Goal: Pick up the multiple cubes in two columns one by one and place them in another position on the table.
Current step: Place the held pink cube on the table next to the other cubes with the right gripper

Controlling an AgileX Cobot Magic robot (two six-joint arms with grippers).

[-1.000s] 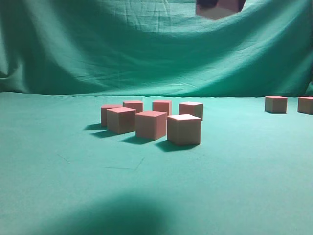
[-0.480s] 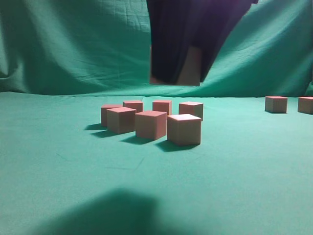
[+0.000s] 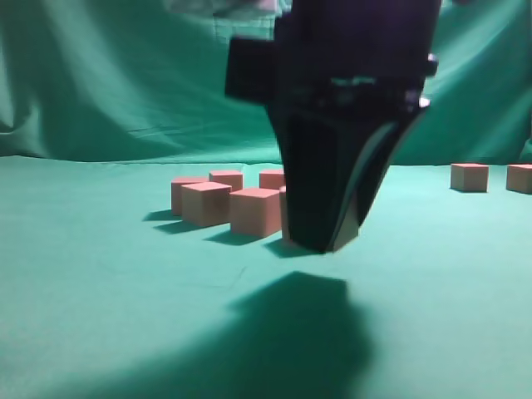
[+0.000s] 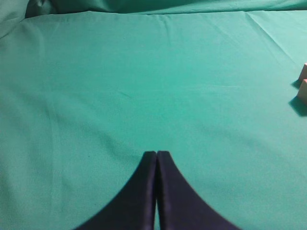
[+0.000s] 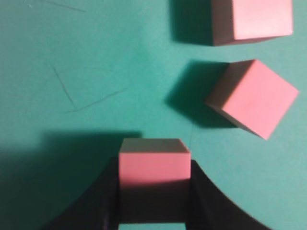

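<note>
Holding a pink cube (image 5: 153, 168) between its two black fingers, the right gripper (image 5: 153, 191) hangs low over the green table (image 3: 100, 283). The fingers press on the cube's left and right sides, and the pink top faces the wrist camera. In the side view this gripper (image 3: 326, 237) is a big dark shape in front of the bunch of cubes (image 3: 224, 204), and its tips are just above the cloth. The held cube can only partly be seen from that side, because the gripper hides the rest of it. A dark shadow lies on the table right under the gripper.

Near the held cube, two more cubes sit on the table. One tilted cube (image 5: 253, 97) is turned like a diamond, and a straight cube (image 5: 252, 20) sits just past it, at the top edge of the picture. Neither one touches the held cube.

Far off to the right of the bunch, two other cubes (image 3: 470, 176) sit by themselves near the back of the table.

The left gripper (image 4: 156, 160) has its fingers pressed together with nothing between them. It is over bare green cloth, well away from the bunch.
</note>
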